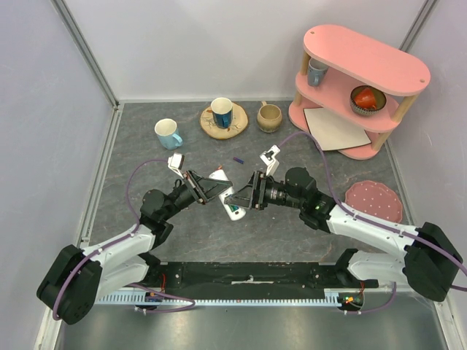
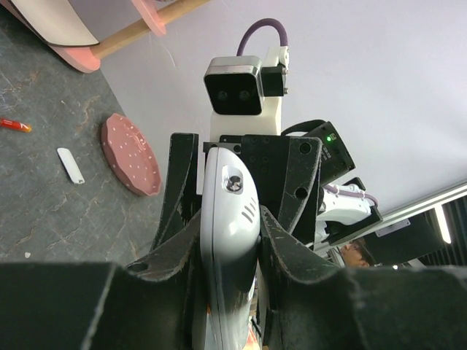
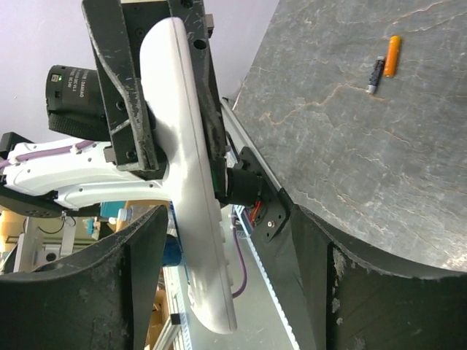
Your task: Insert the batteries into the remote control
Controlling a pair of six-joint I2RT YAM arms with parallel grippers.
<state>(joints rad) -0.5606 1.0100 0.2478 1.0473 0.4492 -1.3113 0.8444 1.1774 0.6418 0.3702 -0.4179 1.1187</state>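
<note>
The remote control (image 3: 182,146) is off the worktop (image 1: 292,240), in the air between the two arms near the middle of the scene. The left hand (image 1: 213,188) is clamped on it, one black finger pressed against each broad side. Its long axis runs crosswise to both hands. From above it lies on a diagonal, one white end farther back and the other, with a touch of green on it, nearer the arm bases. The right wrist camera sees it edge-on as a slim white blade. Its rounded free end points down in that picture and small button bumps show along one edge. From the left wrist, the far end shows a dark round spot and three short slits. The right hand's fingers stand wide, one on each side of the free end, with a clear gap to the remote on both sides. Two batteries, an orange-red battery (image 3: 392,56) and a dark battery (image 3: 375,74), lie side by side on the grey worktop well away from the remote. From above, a blue-purple battery (image 1: 237,160) lies just beyond the hands. A small white strip (image 2: 71,165) lies flat near a pink round mat (image 2: 131,153).
</note>
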